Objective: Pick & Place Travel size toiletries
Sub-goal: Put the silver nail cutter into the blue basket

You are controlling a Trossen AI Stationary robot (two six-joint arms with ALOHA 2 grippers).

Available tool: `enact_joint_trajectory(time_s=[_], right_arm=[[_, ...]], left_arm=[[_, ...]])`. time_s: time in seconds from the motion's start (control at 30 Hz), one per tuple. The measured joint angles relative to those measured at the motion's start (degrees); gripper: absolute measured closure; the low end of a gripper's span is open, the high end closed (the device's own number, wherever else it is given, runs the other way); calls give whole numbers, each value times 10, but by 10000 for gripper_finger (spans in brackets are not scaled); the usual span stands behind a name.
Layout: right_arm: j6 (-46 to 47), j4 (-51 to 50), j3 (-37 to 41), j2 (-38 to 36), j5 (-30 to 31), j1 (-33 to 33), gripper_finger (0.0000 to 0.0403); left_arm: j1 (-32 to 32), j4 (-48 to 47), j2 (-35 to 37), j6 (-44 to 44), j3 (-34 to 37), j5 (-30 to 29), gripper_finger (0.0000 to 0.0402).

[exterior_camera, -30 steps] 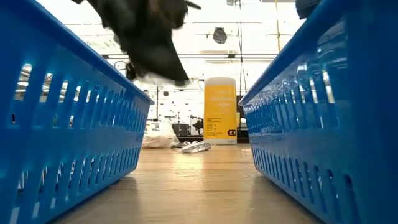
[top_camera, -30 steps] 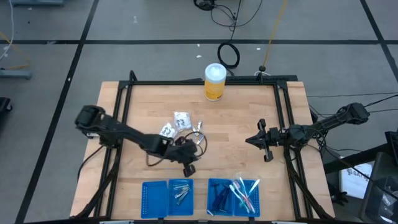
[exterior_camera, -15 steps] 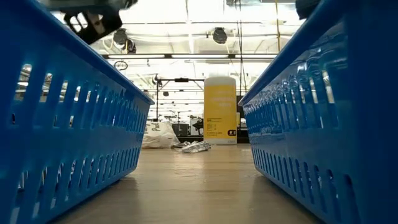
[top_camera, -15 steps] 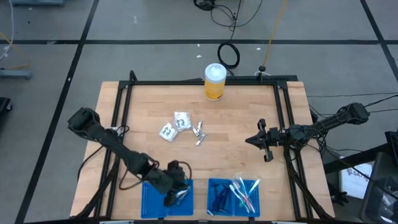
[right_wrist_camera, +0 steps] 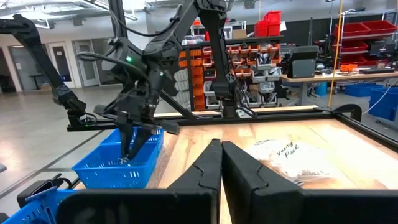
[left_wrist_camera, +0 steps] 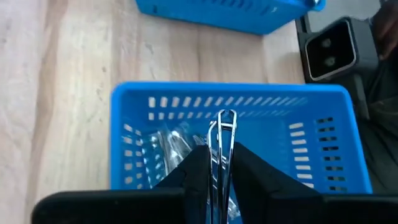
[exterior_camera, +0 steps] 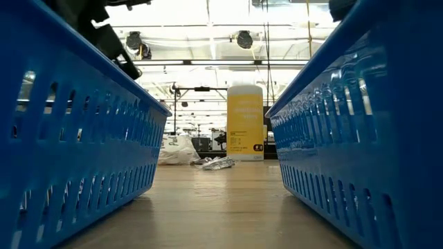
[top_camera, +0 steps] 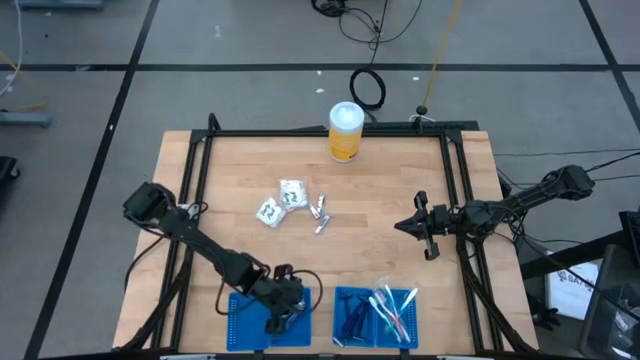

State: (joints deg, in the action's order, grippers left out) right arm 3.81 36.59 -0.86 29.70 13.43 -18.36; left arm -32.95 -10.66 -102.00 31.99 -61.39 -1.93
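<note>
Silver nail clipper: sits between your left gripper (top_camera: 275,318) jaws, over the left blue tray (top_camera: 240,320) at the worktop's near edge.
Change: a second ago that gripper was mid-worktop by the loose pile; now it hangs over the tray, jaws starting to part.
Meaning: you're at the release.
Remaining: white packets (top_camera: 280,200) and nail clippers await.
Right gripper (top_camera: 428,232): parked right, jaws closed, empty.

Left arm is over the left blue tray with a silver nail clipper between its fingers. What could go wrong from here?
The silver nail clipper stands between the left gripper fingers above the left blue tray; it may hang on a finger rather than drop cleanly. Released tilted, it could bounce off the silver nail clippers already inside.
</note>
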Motion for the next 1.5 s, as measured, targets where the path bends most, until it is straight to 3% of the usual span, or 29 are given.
enact_joint_trajectory(time_s=[0.2,0.6,1.33,1.5], right_arm=[[0,0,0,0,0,0,399],[0,0,0,0,0,0,399],[0,0,0,0,0,0,399],[0,0,0,0,0,0,398]], left_arm=[[16,2,0,9,0,0,361],[25,-2,0,48,0,1,321],[27,17,1,100,-1,-10,318],[43,13,10,62,-1,51,318]])
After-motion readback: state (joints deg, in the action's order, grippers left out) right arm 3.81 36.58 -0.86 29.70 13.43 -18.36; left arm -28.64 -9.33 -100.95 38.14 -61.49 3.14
